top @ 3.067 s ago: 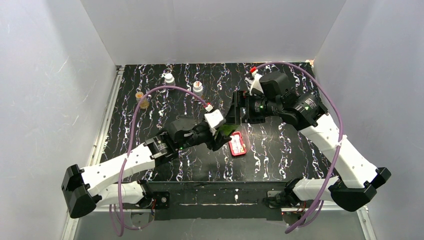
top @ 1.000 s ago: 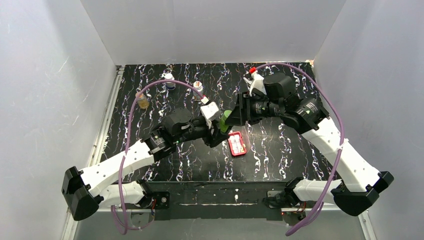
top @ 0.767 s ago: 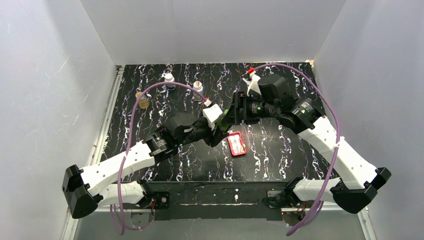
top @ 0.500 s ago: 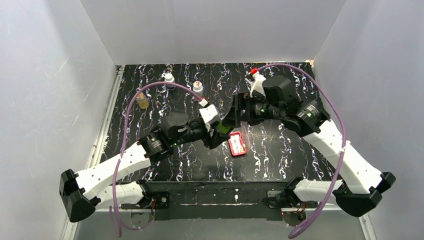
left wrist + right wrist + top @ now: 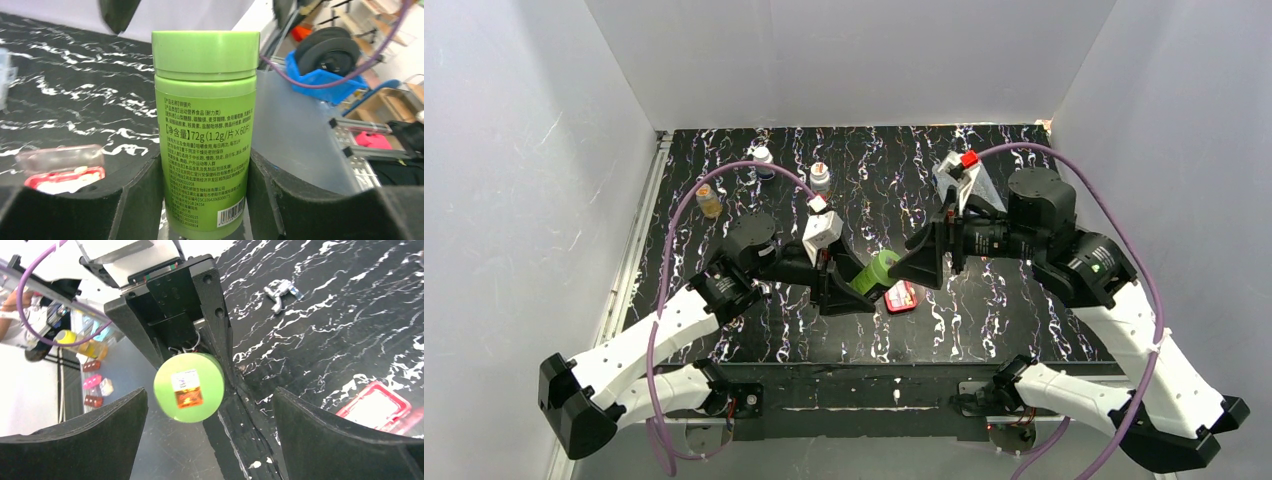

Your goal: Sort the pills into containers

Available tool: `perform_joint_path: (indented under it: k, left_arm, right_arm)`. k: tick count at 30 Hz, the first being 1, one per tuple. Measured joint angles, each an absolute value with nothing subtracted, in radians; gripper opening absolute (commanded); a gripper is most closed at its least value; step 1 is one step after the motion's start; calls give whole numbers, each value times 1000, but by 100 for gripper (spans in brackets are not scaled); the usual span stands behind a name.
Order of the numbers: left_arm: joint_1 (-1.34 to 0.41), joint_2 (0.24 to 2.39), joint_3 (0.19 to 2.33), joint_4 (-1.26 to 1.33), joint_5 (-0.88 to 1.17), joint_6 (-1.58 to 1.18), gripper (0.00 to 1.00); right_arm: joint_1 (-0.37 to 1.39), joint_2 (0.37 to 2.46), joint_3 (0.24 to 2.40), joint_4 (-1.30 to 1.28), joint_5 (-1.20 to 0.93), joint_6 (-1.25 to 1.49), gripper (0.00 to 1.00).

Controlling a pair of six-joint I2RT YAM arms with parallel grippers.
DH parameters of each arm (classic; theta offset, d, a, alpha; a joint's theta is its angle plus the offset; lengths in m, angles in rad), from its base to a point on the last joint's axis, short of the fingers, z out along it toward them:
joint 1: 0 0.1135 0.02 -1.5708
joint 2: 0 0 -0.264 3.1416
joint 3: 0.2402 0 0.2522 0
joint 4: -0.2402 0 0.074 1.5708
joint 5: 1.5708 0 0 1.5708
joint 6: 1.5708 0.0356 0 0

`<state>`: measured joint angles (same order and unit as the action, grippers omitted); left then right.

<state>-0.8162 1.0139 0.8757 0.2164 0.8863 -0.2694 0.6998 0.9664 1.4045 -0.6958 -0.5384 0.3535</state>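
**Right jaws let go of the cap; bottle not yet open**

Nearest the arm bases, the left gripper (image 5: 202, 170) pinched the tall lime-green plastic pill bottle (image 5: 206, 125) around its lower body, one finger on each side. It held the bottle tilted above the black, white-veined table (image 5: 984, 180), with the flat green screw cap (image 5: 189, 386) aimed at the other arm.

A second earlier the right gripper (image 5: 210, 400) had already been wide open at that cap. Now its jaws still stood spread wide and it had drawn back. The cap lay straight ahead of the gap between its fingers, touching neither, and sat on the bottle. I judged this a release between twists rather than a finished opening. No pills could reach the containers yet, and the cap called for another grip and turn.

Just beyond and below the cap end lay the small flat red pill case (image 5: 902, 296), resting on the table near both grippers and touched by neither. Its clear lid stood open and its whitish compartments (image 5: 65, 177) faced up. Whether any pill lay in them, I could not tell.

Farthest off, three small bottles (image 5: 764, 160) stood at the table's back left, well apart from the work.
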Motion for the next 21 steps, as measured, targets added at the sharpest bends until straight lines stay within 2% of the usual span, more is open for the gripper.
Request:
perform_joint_path:
  k: [5, 9, 15, 21]
  left_arm:
    - [-816, 1043, 873, 291, 976, -345, 0]
    - [-815, 1068, 869, 342, 1009, -393, 0]
    - [-809, 1083, 857, 396, 1014, -438, 0]
    - [-806, 1090, 858, 368, 974, -409, 0]
  right_arm:
    - [700, 987, 1385, -662, -633, 338, 90]
    - [700, 986, 1378, -649, -666, 335, 79]
    - [700, 986, 1378, -646, -686, 336, 59]
    - [700, 994, 1380, -661, -660, 333, 47]
